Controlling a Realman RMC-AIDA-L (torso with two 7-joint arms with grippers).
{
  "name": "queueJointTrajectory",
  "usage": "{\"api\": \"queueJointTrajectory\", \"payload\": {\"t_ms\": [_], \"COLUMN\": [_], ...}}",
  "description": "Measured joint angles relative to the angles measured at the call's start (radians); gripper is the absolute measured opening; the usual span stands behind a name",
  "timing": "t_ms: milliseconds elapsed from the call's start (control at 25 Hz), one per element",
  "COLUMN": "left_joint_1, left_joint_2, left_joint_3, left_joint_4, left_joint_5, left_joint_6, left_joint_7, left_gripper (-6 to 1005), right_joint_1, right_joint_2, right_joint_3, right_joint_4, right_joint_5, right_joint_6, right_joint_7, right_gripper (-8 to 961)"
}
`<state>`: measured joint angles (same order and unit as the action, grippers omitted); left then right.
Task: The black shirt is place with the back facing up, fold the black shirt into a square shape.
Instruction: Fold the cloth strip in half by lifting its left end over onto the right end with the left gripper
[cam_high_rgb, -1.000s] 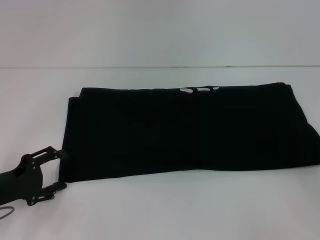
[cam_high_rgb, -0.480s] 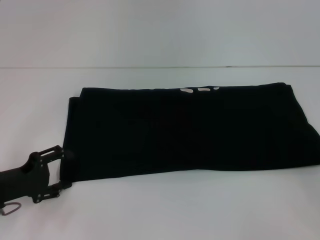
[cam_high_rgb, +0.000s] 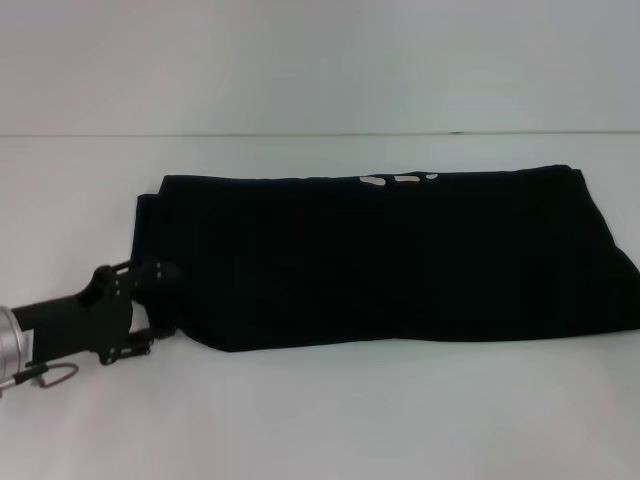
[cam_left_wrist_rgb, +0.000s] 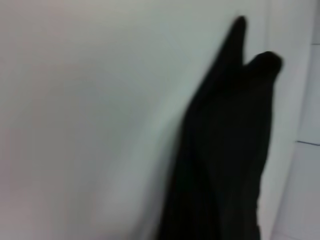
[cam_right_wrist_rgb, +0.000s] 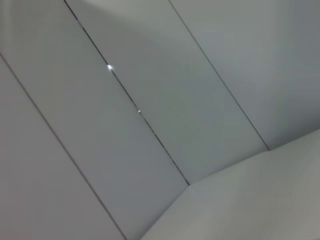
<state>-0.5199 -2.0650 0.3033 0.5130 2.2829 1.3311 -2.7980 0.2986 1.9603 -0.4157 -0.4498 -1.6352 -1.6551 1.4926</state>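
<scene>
The black shirt (cam_high_rgb: 390, 260) lies on the white table (cam_high_rgb: 330, 420) as a long folded band, not yet square; judged, a crosswise fold remains. The left gripper (cam_high_rgb: 158, 300) is at the shirt's near left corner, its grip impossible to tell; the right gripper is out of sight. A plain panelled wall (cam_right_wrist_rgb: 150, 100) stands beyond the shirt.

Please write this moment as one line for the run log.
left gripper: at black shirt near-left corner | right arm: unseen | shirt: long folded band on table

The black shirt (cam_high_rgb: 390, 260) is spread across the table (cam_high_rgb: 320, 420); the left gripper (cam_high_rgb: 160, 300) is positioned at the shirt's left end.
</scene>
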Motion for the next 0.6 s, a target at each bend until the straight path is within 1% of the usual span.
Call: {"api": "queueJointTrajectory", "payload": {"t_ms": [160,360,600], "left_joint_1": [-0.003,0.003,0.015], "left_joint_2": [0.001,0.003,-0.002], "left_joint_3": [-0.002,0.004,0.014], "left_joint_4": [-0.001,-0.024,-0.027], "left_joint_5": [-0.022,-0.007,0.001], "left_joint_6": [0.0,-0.002,-0.003], "left_joint_7": [0.008,0.003,0.001], "left_gripper": [843,840,836], "right_joint_1": [0.0,0.0,-0.003], "right_joint_2": [0.0,0.0,0.0], "right_joint_3": [0.0,0.0,0.0], "right_joint_4": [0.001,0.002,0.001], "right_joint_5": [0.0,0.0,0.003], "right_joint_6": [0.0,0.002,0.003], "right_joint_7": [0.0,0.0,0.0], "right_gripper": [831,831,831]}}
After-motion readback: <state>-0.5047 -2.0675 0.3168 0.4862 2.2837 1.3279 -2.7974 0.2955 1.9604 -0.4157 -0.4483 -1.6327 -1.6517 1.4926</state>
